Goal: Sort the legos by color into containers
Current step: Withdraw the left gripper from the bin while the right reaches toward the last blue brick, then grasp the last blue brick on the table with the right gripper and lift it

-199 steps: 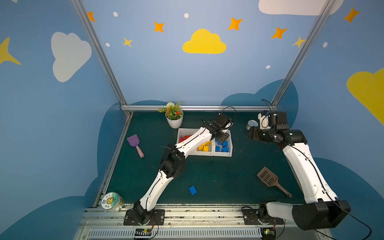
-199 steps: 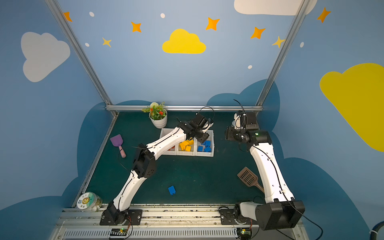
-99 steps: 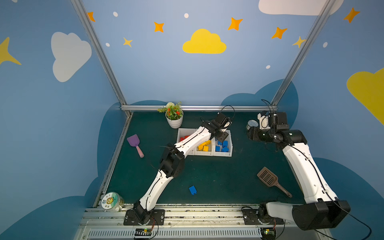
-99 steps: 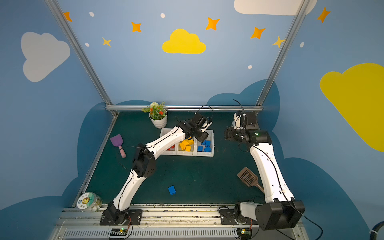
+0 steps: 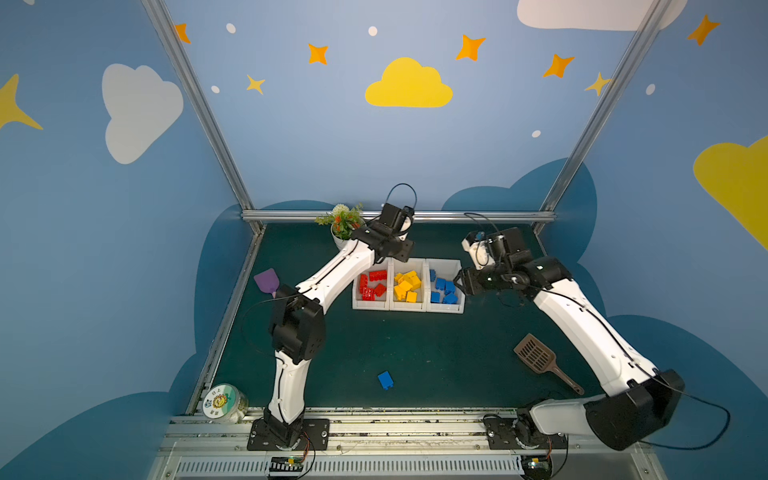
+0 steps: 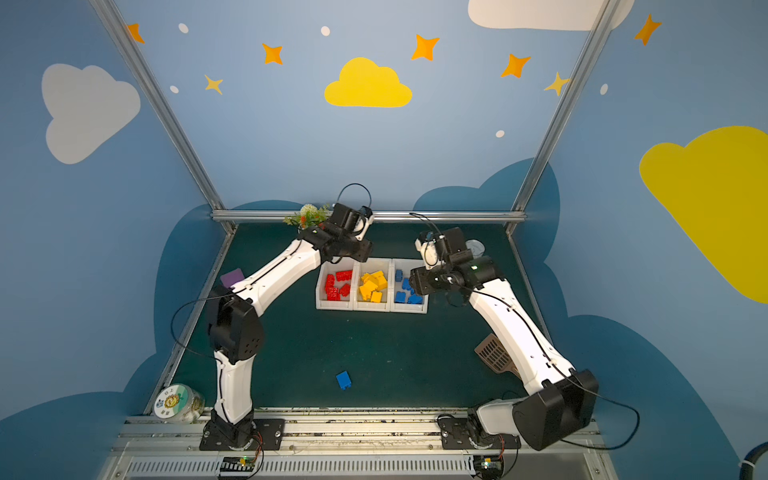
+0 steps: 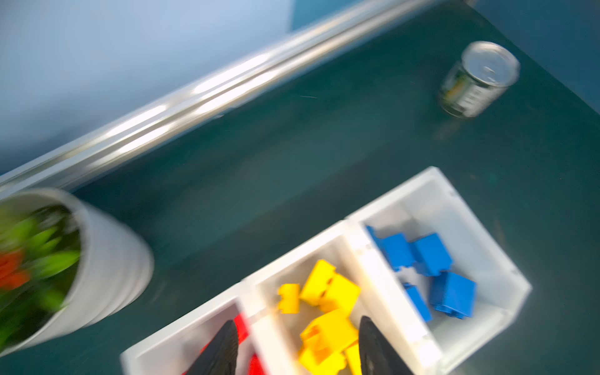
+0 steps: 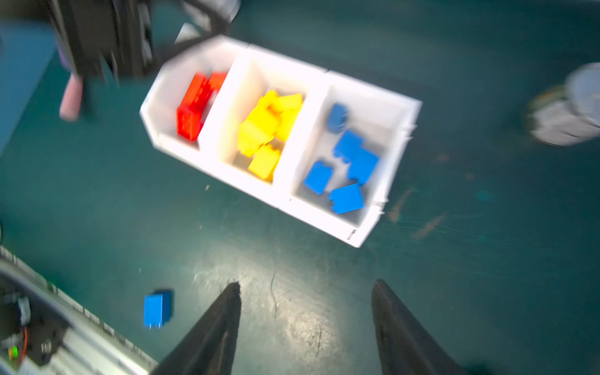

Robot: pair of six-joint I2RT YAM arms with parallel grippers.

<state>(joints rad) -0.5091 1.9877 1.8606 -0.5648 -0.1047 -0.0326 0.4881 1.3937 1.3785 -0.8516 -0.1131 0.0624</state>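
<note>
The containers sat at mid-frame with red, yellow and blue legos sorted by colour. One stray blue lego lay lower on the worktop, probably the next pick. The left gripper and right gripper hovered empty, fingers apart.

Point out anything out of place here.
One blue lego lies alone on the green mat toward the front, outside the containers; the other blue ones sit in the right-hand bin.
</note>
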